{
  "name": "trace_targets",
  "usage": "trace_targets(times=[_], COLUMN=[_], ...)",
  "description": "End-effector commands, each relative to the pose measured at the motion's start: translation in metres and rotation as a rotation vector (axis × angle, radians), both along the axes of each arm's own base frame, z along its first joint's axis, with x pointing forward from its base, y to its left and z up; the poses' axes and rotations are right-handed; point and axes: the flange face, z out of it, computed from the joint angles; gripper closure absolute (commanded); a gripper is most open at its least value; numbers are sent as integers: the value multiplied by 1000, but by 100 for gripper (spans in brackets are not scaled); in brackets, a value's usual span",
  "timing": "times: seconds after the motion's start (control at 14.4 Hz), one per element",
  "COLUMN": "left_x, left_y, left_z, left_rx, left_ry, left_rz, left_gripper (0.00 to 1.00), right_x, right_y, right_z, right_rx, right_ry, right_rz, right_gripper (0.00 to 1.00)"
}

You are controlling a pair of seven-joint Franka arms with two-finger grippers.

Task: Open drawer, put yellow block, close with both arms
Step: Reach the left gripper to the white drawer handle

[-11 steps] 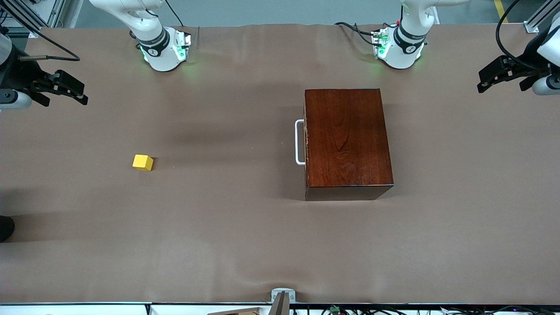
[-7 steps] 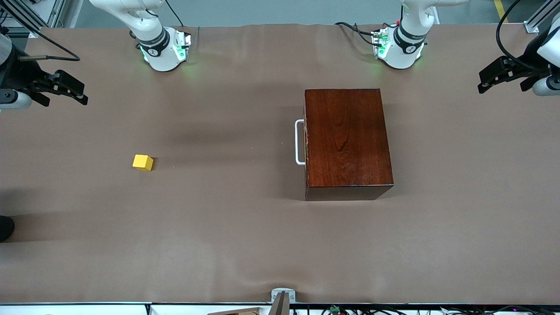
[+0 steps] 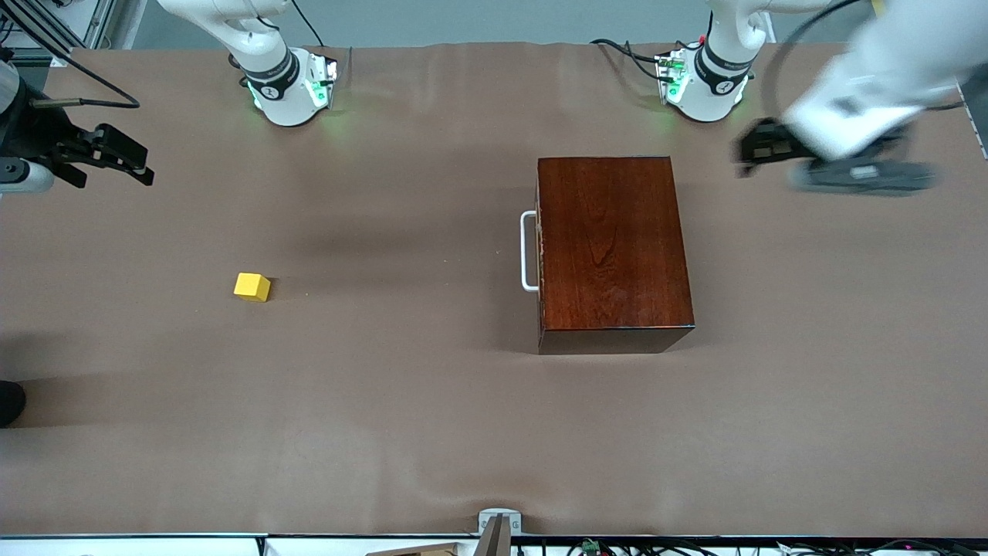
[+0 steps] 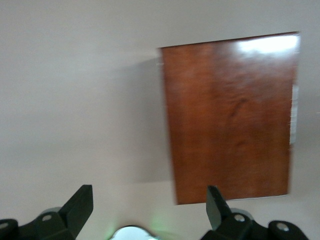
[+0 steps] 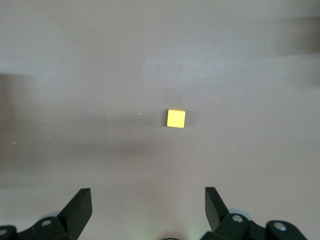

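The drawer (image 3: 531,251) is pushed fully into its dark reddish-brown wooden box (image 3: 612,247), so that only the white U-shaped handle shows, standing out from the box face that looks toward the right arm's end of the desk. The box rests flat on the brown desk (image 3: 432,425), nearer to the left arm's base (image 3: 701,81) than to the right arm's base (image 3: 287,85), and its glossy top fills much of the left wrist view (image 4: 230,117). The left arm (image 3: 872,58) hangs in the air over bare desk toward its own end, beside the box and clear of it; it shows smeared in the front view. The left gripper (image 3: 760,147) points almost straight down at the desk, and in its wrist view its jaws stand spread wide with nothing between them (image 4: 150,205). The right arm waits at the edge of the front view, at its own end of the desk. The right gripper (image 3: 127,162) is up in the air over bare desk, its jaws also released and empty in the right wrist view (image 5: 148,207). The yellow block (image 3: 252,286) lies alone on the desk toward the right arm's end, well apart from the box and nearer to the front camera than the right gripper's place; the right wrist view shows it as a small square (image 5: 176,118) on the bare surface.
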Motion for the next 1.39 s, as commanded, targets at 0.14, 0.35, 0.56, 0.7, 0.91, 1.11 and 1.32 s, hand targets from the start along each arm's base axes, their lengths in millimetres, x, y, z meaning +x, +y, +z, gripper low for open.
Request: trace_targets(times=[0.14, 0.35, 0.56, 0.7, 0.91, 1.11, 1.32], left_x=[0, -15, -37, -41, -47, -49, -50], left_y=[-206, -283, -331, -337, -341, -338, -337], left_z=[-98, -172, -245, -274, -308, -328, -343], left_rx=[6, 62, 184, 218, 262, 299, 317], left_ry=[-63, -114, -206, -209, -187, -165, -155], left_rz=[110, 102, 95, 83, 75, 71, 65], left_gripper=[0, 0, 0, 0, 0, 0, 0], right_x=[4, 4, 11, 15, 22, 21, 20], right_y=[-3, -4, -12, -29, -38, -30, -26], right_z=[0, 1, -6, -13, -24, -23, -23], right_rx=[-3, -5, -17, -13, -12, -13, -13], right_ry=[8, 5, 9, 22, 39, 40, 46], right_rz=[-11, -8, -21, -54, -70, -54, -45], right_gripper=[0, 0, 0, 0, 0, 0, 0])
